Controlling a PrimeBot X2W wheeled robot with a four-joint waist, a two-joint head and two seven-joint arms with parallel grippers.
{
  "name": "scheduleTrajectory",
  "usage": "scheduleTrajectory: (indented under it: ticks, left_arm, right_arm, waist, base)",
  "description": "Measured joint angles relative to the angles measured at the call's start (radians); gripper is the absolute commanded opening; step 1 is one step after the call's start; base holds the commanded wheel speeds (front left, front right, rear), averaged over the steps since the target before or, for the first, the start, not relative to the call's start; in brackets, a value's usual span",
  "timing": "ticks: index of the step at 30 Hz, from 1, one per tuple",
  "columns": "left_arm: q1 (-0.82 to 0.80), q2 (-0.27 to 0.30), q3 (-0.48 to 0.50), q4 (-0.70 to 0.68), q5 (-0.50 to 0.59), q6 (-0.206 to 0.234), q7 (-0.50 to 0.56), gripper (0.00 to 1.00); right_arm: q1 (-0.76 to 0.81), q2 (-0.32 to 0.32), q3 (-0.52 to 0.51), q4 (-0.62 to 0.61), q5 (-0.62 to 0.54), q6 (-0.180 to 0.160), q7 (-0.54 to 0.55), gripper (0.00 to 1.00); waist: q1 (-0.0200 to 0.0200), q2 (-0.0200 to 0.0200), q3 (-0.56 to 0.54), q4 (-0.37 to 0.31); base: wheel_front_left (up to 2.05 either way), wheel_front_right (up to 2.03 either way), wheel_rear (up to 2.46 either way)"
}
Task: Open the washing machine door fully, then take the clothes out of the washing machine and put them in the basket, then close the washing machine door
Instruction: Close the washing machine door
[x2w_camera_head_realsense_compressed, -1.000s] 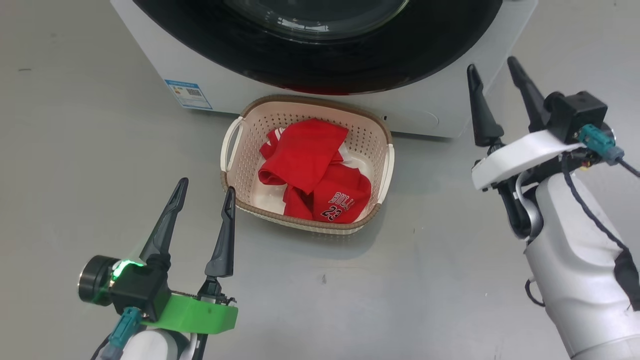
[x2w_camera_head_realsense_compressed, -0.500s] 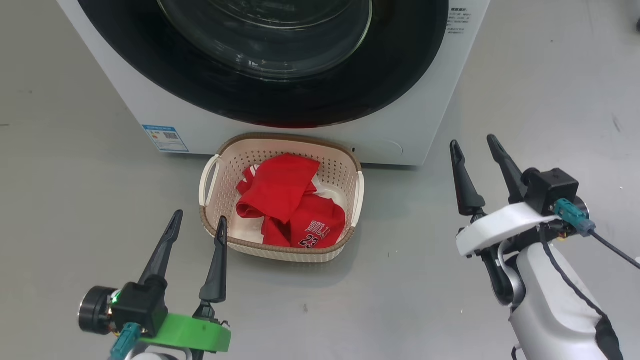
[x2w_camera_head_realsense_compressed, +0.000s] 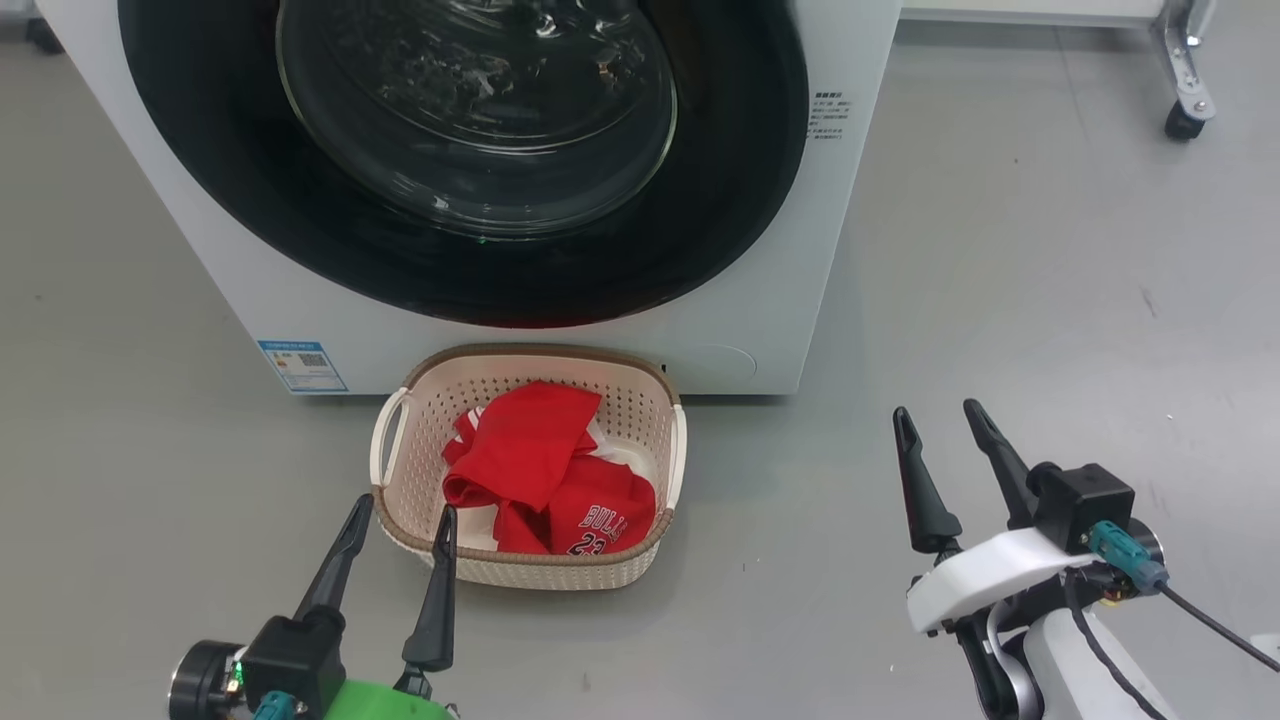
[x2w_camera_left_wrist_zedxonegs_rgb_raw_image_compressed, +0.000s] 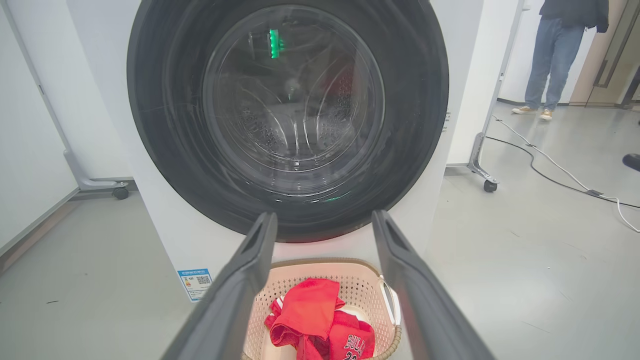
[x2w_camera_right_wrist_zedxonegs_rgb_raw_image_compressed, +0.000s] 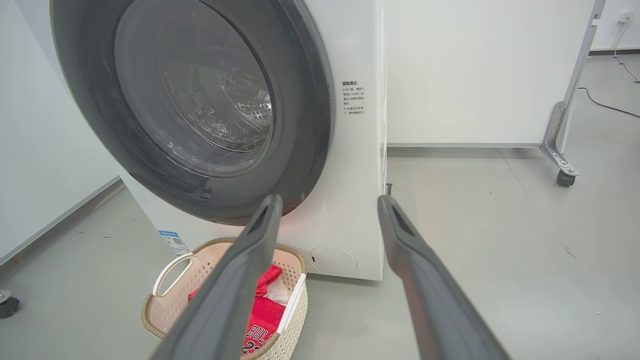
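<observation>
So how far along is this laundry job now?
Done: the clothes lie in the basket, and the washing machine door looks shut against the washing machine; the drum looks empty. In hand: nothing; the left gripper and right gripper are open and empty. Left: nothing visible.

washing machine door shut; clothes in basket; both claws spread, empty.

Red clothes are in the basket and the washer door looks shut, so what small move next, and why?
Probably just draw both arms back: the washing machine door sits flush on the washing machine, the clothes lie in the basket, and the left gripper and right gripper have open, empty jaws.
</observation>
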Motion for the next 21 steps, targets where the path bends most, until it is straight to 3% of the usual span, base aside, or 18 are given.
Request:
scheduleTrajectory:
  ticks: [21]
  left_arm:
    - [0.090, 0.002, -0.008, -0.002, -0.021, 0.009, 0.026, 1.00]
  right_arm:
    - [0.189, 0.006, 0.016, -0.114, -0.023, -0.052, 0.000, 1.00]
  waist:
    - [0.0000, 0.0000, -0.106, -0.049]
  base:
    - [0.00, 0.00, 0.00]
